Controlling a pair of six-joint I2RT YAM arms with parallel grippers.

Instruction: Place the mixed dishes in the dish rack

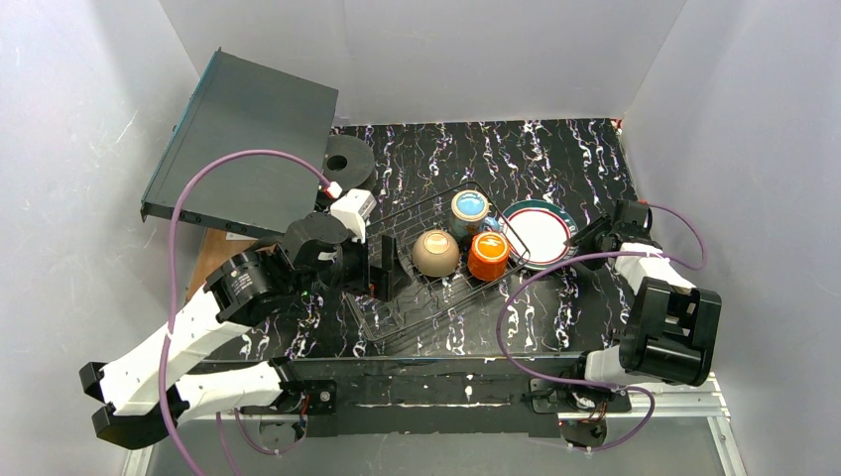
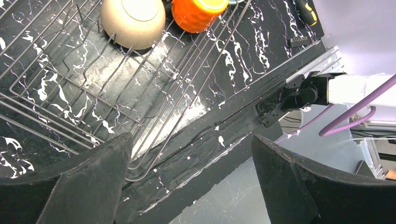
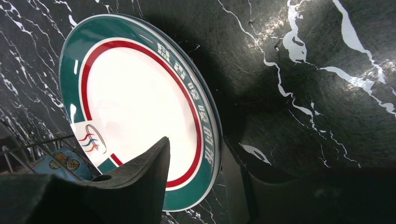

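The dark wire dish rack [image 1: 397,317] stands mid-table and holds the cream bowl [image 1: 434,253], the small orange cup [image 1: 488,256] and the blue mug [image 1: 470,210]. The green-and-red rimmed plate [image 1: 540,233] lies tilted at the rack's right end. My right gripper [image 1: 595,236] is at the plate's right rim. In the right wrist view its jaws [image 3: 205,158] are open and straddle the rim of the plate [image 3: 135,93], one finger over the face. My left gripper [image 1: 389,268] is open and empty over the rack's left near part [image 2: 70,93], with the bowl [image 2: 133,18] and cup [image 2: 196,14] beyond.
A flat grey-black box [image 1: 243,139] leans at the back left, with a black spool-like disc [image 1: 347,164] beside it. A yellow-handled screwdriver [image 2: 306,11] lies near the table's front edge. White walls close in on three sides. The right arm's base [image 2: 303,91] sits at the front rail.
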